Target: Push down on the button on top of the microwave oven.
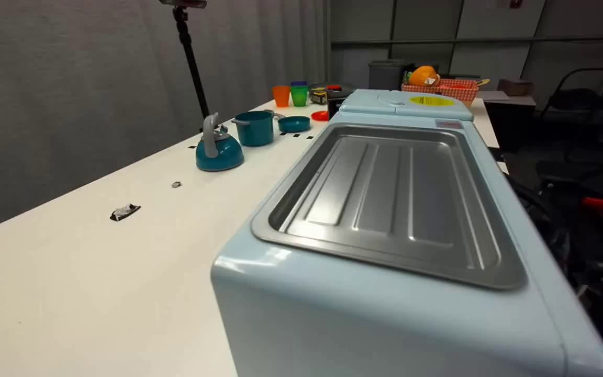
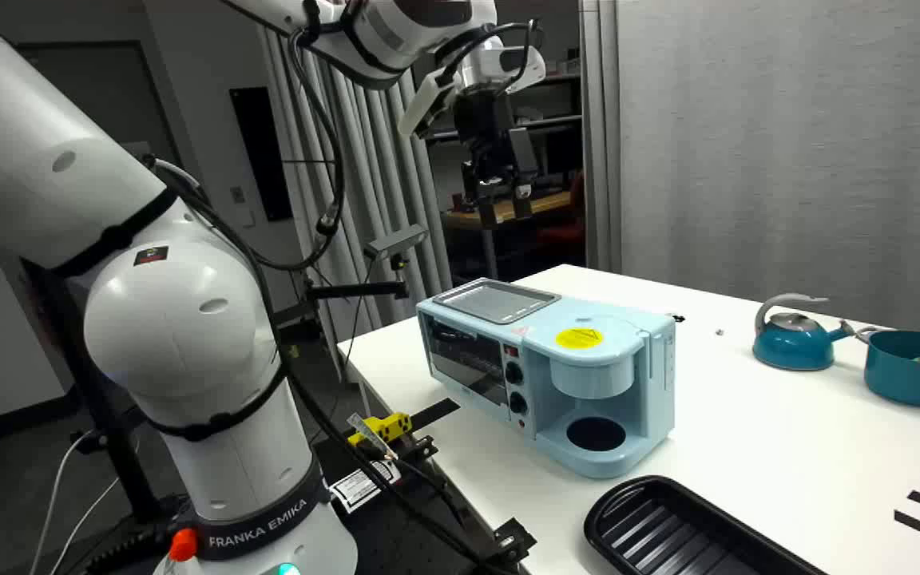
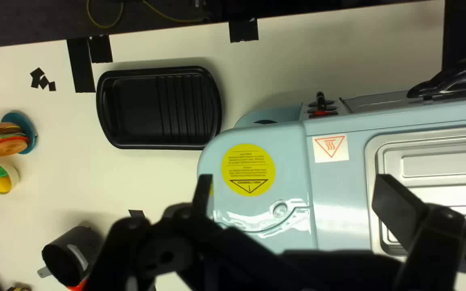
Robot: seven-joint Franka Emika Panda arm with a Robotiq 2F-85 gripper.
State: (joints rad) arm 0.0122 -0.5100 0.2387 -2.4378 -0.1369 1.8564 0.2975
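In both exterior views, the pale-blue toaster oven [image 2: 540, 375] bears a yellow sticker [image 1: 432, 101]. In an exterior view, the oven sits below your claw [image 2: 505, 209]; your arm [image 2: 184, 327] reads "FRANKA EMIKA". In the wrist view, your claw is spread above the sticker's illegible print and a red-triangle hot-surface label [image 3: 331, 148].

A robotics lab is indicated by the Franka Emika arm [image 2: 188, 327] mounted beside a white table [image 2: 811, 463]. It is marked with black tape [image 3: 81, 65] and backed by grey curtains [image 2: 763, 160]; a device [image 1: 183, 3] is held on a black stand [image 1: 193, 68].
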